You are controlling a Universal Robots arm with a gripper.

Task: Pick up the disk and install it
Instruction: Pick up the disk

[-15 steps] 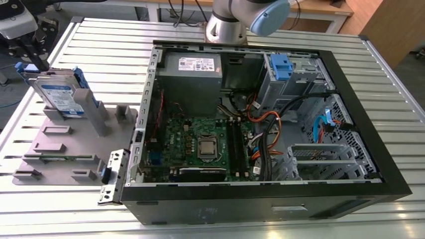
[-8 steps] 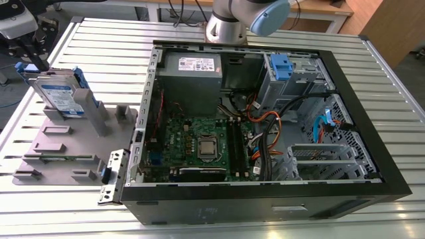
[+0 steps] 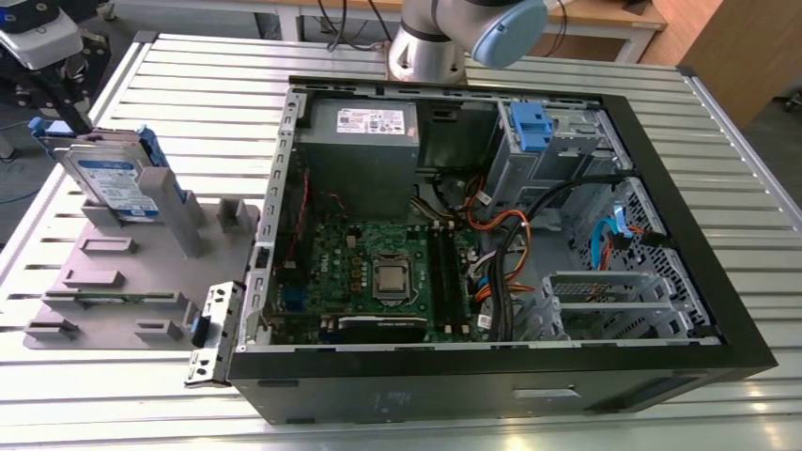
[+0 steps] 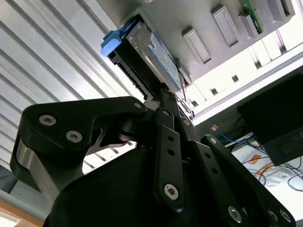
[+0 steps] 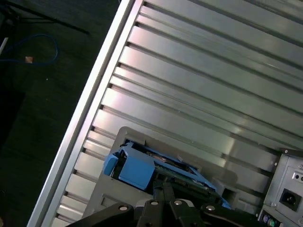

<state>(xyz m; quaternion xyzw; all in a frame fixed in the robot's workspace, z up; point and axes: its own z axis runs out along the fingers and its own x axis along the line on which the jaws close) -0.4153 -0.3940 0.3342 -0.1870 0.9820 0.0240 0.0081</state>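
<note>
The disk (image 3: 111,178) stands on edge in a grey holder (image 3: 119,282) on the exterior view's left. It is silver with a blue-and-white label and blue side rails. My gripper (image 3: 66,111) hangs just above its upper edge. In both wrist views the black fingers (image 4: 165,111) run together to a narrow tip at the disk (image 4: 154,52), by its blue rail (image 5: 135,170). The jaws look shut, with no gap between them. The disk (image 5: 189,172) still sits in the holder, and I cannot tell whether the tips touch it.
An open black computer case (image 3: 501,376) lies on the slatted metal table (image 3: 188,85). Inside it are a green motherboard (image 3: 376,272), a grey power-supply box (image 3: 363,127), a silver cage with a blue latch (image 3: 532,127) and loose cables (image 3: 501,235). The arm's base (image 3: 426,47) stands behind the case.
</note>
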